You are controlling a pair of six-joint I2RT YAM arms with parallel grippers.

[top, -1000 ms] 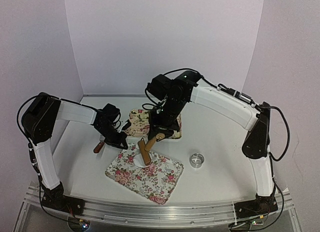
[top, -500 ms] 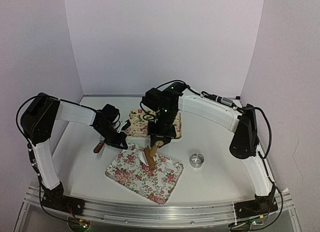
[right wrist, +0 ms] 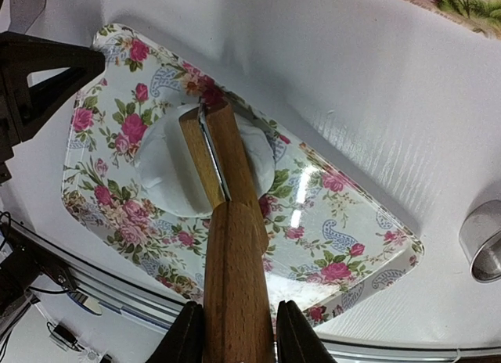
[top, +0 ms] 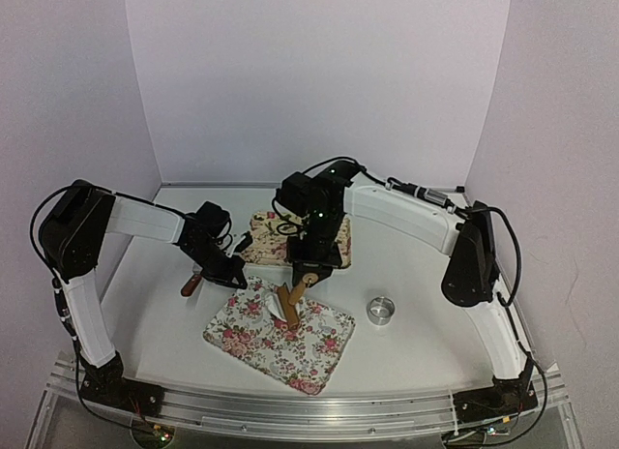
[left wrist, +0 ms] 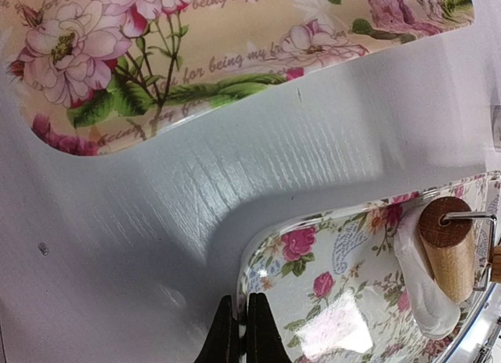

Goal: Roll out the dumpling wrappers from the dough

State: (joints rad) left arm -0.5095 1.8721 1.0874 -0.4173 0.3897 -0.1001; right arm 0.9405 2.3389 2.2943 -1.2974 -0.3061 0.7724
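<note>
A flattened white patch of dough (right wrist: pixel 168 171) lies on the near flowered tray (right wrist: pixel 344 238). A wooden roller (right wrist: pixel 223 159) rests across the dough. My right gripper (right wrist: pixel 239 332) is shut on the roller's wooden handle and hangs over the tray (top: pixel 309 347) in the top view. At that tray's left corner, my left gripper (left wrist: pixel 241 332) is shut on the rim (left wrist: pixel 249 273). The left wrist view shows the roller's end (left wrist: pixel 448 246) with dough (left wrist: pixel 419 292) under it. Dumpling wrappers are out of view.
A second flowered tray (top: pixel 271 226) lies behind the near one, partly hidden by the right arm. A shiny metal ring (top: pixel 382 311) stands on the table to the right. A brown-handled tool (top: pixel 191 283) lies at the left, beside the left arm.
The right arm folded in and slid the roller slightly toward the front, its lower end shifting slightly right over the dough. The left gripper has kept its hold on the tray.
</note>
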